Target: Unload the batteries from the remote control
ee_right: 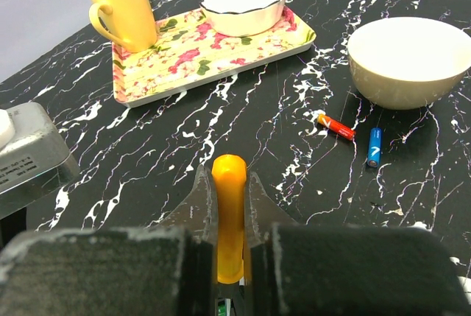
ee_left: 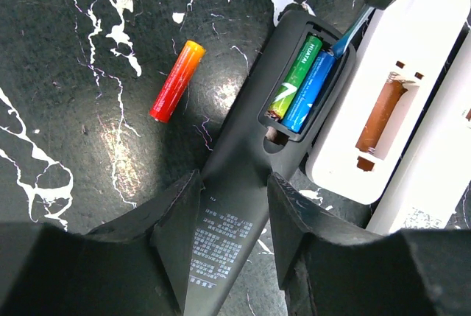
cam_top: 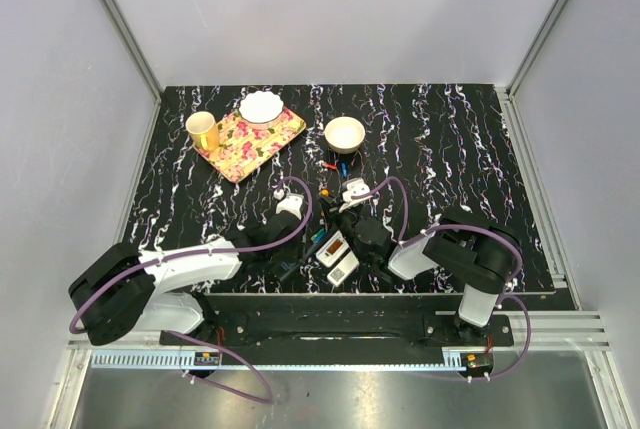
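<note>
Plainly, green battery [ee_left: 296,74] marked HUATAI, black remote [ee_left: 237,183]

**Robotics laboratory test cell, overhead view.** Plain grey wall panels [cam_top: 60,69] set in aluminium profiles [cam_top: 118,24] enclose a black marbled tabletop [cam_top: 450,149]. A left arm [cam_top: 190,271] and a right arm [cam_top: 475,259], both trailing purple cables [cam_top: 300,217], are bolted to a black base plate [cam_top: 340,327] at the near edge. The domestic items include a floral tray [cam_top: 250,144], a yellow mug [cam_top: 203,130], a white scalloped bowl [cam_top: 262,107] and a cream bowl [cam_top: 344,133], all standing on this framed bench.
</note>
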Available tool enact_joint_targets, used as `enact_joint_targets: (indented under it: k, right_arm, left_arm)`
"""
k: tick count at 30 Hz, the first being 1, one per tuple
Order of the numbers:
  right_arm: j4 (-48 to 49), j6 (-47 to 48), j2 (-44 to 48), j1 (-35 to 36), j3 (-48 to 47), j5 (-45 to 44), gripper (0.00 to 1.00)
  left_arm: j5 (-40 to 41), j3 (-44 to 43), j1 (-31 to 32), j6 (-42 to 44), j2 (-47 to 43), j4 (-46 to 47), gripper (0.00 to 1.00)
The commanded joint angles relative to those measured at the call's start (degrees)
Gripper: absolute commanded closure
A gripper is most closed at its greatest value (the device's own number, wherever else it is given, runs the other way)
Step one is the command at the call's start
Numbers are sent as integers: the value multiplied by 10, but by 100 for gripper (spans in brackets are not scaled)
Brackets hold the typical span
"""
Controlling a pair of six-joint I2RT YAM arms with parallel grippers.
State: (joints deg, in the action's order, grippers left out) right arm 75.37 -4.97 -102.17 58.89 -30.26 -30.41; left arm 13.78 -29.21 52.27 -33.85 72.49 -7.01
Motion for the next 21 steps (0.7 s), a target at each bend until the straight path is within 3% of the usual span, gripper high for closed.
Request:
enact_joint_targets:
  k: [1, 15, 21]
  right_arm:
    - [132, -4, -13, 5, 6, -5, 100]
    - [132, 6, -42, -2, -11, -8, 100]
    - [130, -70, -31, -38, 17, 48, 100]
  left_arm:
    - [-37, 10, 4, -4, 20, -16, 56]
    - [-40, 18, 5, -8, 15, -13, 57]
    - [-39, 17, 4, -9, 19, -13, 58]
